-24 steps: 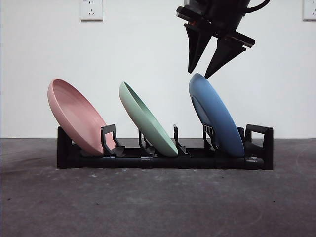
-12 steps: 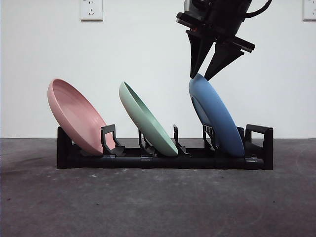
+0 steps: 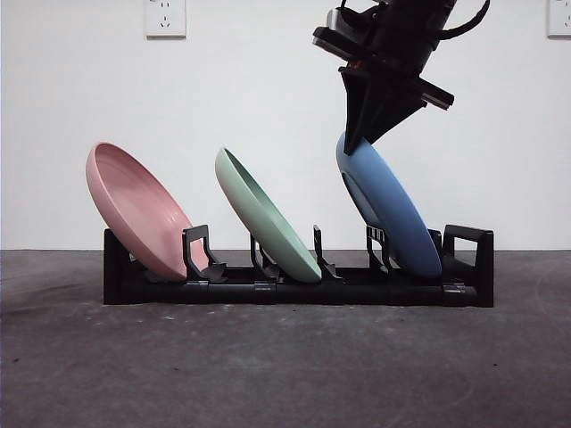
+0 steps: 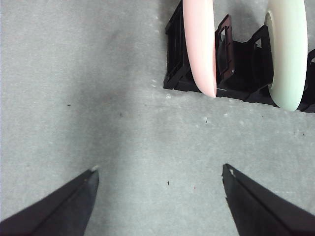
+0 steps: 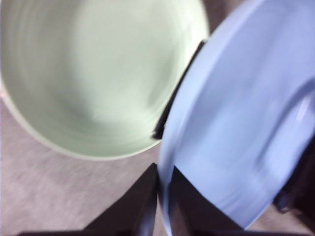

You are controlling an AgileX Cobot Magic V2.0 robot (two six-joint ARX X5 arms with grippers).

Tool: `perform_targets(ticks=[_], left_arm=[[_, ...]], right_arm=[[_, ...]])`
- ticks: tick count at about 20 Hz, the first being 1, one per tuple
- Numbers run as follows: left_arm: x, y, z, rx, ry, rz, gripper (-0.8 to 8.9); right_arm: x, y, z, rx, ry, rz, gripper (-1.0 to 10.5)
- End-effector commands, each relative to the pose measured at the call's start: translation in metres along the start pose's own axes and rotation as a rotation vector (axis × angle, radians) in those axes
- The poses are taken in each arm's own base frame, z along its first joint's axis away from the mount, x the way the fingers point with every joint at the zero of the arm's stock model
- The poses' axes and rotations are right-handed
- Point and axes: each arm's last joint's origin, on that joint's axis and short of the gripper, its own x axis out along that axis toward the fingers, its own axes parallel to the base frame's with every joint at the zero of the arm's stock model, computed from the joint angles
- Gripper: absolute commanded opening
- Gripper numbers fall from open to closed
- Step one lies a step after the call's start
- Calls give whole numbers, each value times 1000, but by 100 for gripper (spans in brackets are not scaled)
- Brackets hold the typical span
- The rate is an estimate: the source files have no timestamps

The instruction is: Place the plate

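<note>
A black rack (image 3: 294,290) holds three tilted plates: pink (image 3: 134,209) at the left, green (image 3: 263,218) in the middle, blue (image 3: 388,214) at the right. My right gripper (image 3: 355,143) comes down from above and is shut on the blue plate's top rim. The right wrist view shows its jaws (image 5: 165,201) pinching the blue plate (image 5: 236,123) at its edge, with the green plate (image 5: 98,73) beside it. My left gripper (image 4: 160,172) is open and empty over bare table, apart from the rack's (image 4: 174,64) pink-plate (image 4: 199,44) end.
The rack has an unused black holder (image 3: 468,254) at its right end. The green plate (image 4: 285,49) also shows in the left wrist view. A white wall with a socket (image 3: 165,18) stands behind. Grey table (image 3: 268,366) lies in front of the rack.
My right gripper's jaws were open above the blue plate; they have come down and shut on its top rim. The plate's top has shifted slightly left.
</note>
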Motion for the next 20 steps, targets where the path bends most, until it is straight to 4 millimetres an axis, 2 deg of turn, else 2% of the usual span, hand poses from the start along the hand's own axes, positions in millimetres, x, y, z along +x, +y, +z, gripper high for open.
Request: perform_targets(ticks=[1, 5, 10, 13, 18, 20], left_arm=[[-4, -2, 5, 19, -23, -11, 402], [-4, -2, 5, 19, -23, -11, 401], [-4, -2, 5, 19, -23, -11, 401], [-4, -2, 5, 19, -23, -11, 402], [-4, -2, 5, 20, -23, -11, 401], [-4, -2, 5, 20, -23, -11, 402]], right_arm=[[-11, 6, 3, -24, -27, 41, 17], [-35, 14, 2, -49, -92, 103, 17], [-80, 28, -3, -107, -226, 182, 17], [-106, 43, -13, -183, -289, 200, 17], [-150, 79, -34, -326, -483, 61, 17], [-163, 88, -45, -350, -590, 34, 17]])
